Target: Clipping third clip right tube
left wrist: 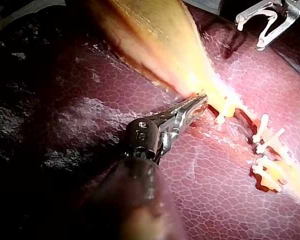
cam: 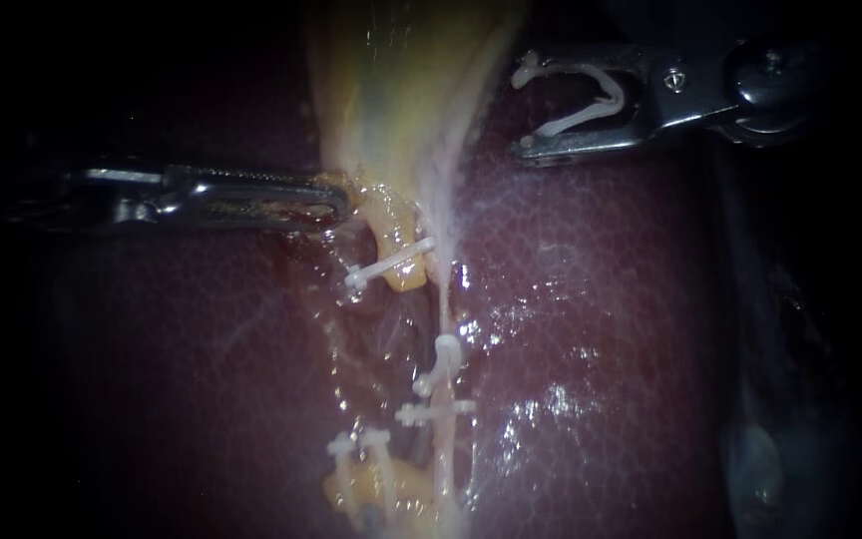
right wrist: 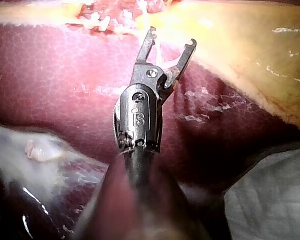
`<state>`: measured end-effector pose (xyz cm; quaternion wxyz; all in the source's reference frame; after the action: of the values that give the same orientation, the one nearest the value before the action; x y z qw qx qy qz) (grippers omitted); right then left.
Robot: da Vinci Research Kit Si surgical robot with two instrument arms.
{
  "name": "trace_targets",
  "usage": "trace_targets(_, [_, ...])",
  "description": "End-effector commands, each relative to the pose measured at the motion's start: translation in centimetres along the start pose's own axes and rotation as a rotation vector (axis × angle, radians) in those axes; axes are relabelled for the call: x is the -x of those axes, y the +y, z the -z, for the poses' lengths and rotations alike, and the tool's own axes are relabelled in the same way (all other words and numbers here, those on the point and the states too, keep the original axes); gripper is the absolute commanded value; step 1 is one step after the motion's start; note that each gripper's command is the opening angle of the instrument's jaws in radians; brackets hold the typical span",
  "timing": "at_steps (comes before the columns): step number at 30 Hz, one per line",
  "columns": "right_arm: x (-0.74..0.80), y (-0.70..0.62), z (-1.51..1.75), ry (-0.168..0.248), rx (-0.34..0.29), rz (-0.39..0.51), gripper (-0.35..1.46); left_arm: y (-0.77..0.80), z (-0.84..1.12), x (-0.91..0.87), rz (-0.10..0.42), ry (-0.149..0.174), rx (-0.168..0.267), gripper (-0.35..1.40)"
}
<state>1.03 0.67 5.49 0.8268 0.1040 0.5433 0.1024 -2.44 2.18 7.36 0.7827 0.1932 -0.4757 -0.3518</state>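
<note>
Left instrument [cam: 339, 196] jaws are clenched on the gallbladder [cam: 401, 70] at its lower edge. Right instrument [cam: 526, 108] hangs over the liver [cam: 591, 299], well apart from the right tube [cam: 447, 294]. Its jaws are spread but grasp a loaded clip [cam: 579, 120] from both sides. Two set clips [cam: 447, 349] sit low on that tube, with a bare stretch above them.

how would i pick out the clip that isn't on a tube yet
Find the pale yellow gallbladder over the red liver. The right instrument comes in from the upper right, its jaws holding a white clip. Unlike the clips lower down, closed across the tubes, this one is spread open and touches no tissue.
</note>
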Motion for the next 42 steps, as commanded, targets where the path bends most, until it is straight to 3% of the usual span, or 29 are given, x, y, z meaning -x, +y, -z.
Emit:
trace_targets(1, [0.00, 0.00, 0.00, 0.001, -0.001, 0.000, 0.50, 0.00, 0.00, 0.00, 0.001, 0.000, 0.000, -0.35])
trace_targets(9, [0.00, 0.00, 0.00, 0.000, -0.001, 0.000, 0.50, 0.02, 0.13, 0.09, 0.005, 0.002, -0.011, -0.35])
trace_targets(12, [0.00, 0.00, 0.00, 0.000, -0.001, 0.000, 0.50, 0.08, 0.31, 0.22, 0.012, 0.006, -0.005, -0.35])
trace_targets(19, [0.00, 0.00, -0.01, 0.002, -0.003, 0.000, 0.50, 0.23, 0.81, 0.52, 0.041, -0.035, 0.034, -0.35])
trace_targets(27, [0.00, -0.02, -0.01, 0.007, -0.015, 0.007, 0.50, 0.22, 0.82, 0.50, 0.036, -0.038, 0.042, -0.35])
trace_targets(36, [-0.01, -0.22, -0.03, 0.027, -0.070, -0.212, 0.50, 0.22, 0.82, 0.49, 0.036, -0.038, 0.042, -0.35])
trace_targets(42, [0.07, -0.38, -0.09, 0.026, -0.114, -0.327, 0.49, 0.22, 0.81, 0.49, 0.035, -0.038, 0.042, -0.35])
